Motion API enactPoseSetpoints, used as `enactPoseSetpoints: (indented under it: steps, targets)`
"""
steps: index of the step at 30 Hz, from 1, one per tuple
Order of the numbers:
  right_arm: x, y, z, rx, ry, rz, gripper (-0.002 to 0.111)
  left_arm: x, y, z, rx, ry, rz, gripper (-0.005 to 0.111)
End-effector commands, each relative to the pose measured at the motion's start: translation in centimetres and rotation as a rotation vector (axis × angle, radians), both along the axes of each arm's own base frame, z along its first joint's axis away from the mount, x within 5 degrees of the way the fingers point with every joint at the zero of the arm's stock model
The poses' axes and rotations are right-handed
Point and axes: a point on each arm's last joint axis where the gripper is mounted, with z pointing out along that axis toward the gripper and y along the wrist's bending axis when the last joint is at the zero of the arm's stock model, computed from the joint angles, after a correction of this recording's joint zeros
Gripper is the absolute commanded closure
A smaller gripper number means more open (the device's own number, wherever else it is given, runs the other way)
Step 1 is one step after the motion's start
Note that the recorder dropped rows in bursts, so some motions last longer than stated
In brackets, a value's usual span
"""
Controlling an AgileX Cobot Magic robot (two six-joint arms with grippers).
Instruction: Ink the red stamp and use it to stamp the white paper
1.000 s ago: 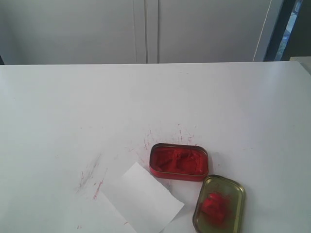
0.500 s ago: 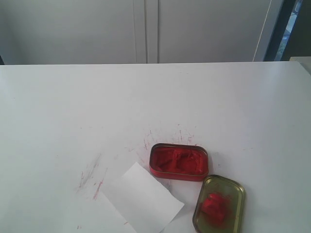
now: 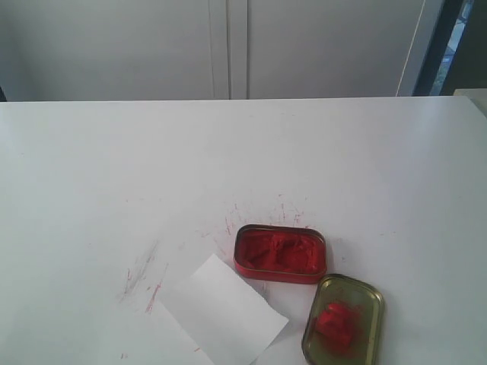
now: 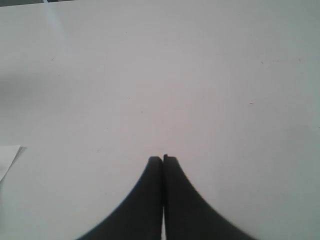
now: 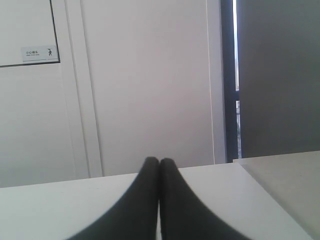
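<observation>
The white paper (image 3: 223,312) lies askew near the table's front edge, left of the open red ink tin (image 3: 280,253). A corner of the white paper (image 4: 7,159) shows in the left wrist view. The red stamp lies in the gold tin lid. My left gripper (image 4: 163,159) is shut with nothing between its black fingers, over bare tabletop. My right gripper (image 5: 159,161) is also shut and empty, high over the table and facing the wall. Neither arm appears in the exterior view.
The gold tin lid (image 3: 343,320), smeared red inside, lies just right of the tin at the front edge. Red scratch marks (image 3: 144,277) streak the white tabletop (image 3: 243,160) left of the paper. A grey cabinet wall (image 3: 228,46) stands behind the table.
</observation>
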Motion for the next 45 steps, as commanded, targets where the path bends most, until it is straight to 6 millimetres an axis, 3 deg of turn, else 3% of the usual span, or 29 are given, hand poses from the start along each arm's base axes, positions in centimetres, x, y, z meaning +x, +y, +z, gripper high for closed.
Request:
enactPoseSetpoints:
  steps: [1, 7, 19, 27, 35, 45]
  targets:
    - [0.0, 0.0, -0.1, -0.006, -0.009, 0.003, 0.108, 0.0, 0.0, 0.1, -0.01, 0.002, 0.002, 0.107]
    - [-0.1, 0.1, 0.3, -0.021, 0.012, 0.003, 0.108, 0.0, 0.0, 0.1, -0.01, 0.002, 0.002, 0.107]
    - [-1.2, 0.2, 3.8, -0.034, 0.062, 0.018, 0.108, 0.0, 0.0, 0.1, -0.01, 0.002, 0.002, 0.107]
    - [-0.6, 0.3, 5.8, -0.033, 0.159, 0.027, 0.108, 0.0, 0.0, 0.1, -0.01, 0.002, 0.002, 0.107]
    - [-0.2, 0.3, 6.8, -0.032, 0.191, 0.03, 0.108, 0.0, 0.0, 0.1, -0.01, 0.002, 0.002, 0.107]
    - [-0.2, 0.3, 6.6, -0.026, 0.214, 0.032, 0.108, 0.0, 0.0, 0.1, -0.01, 0.002, 0.002, 0.107]
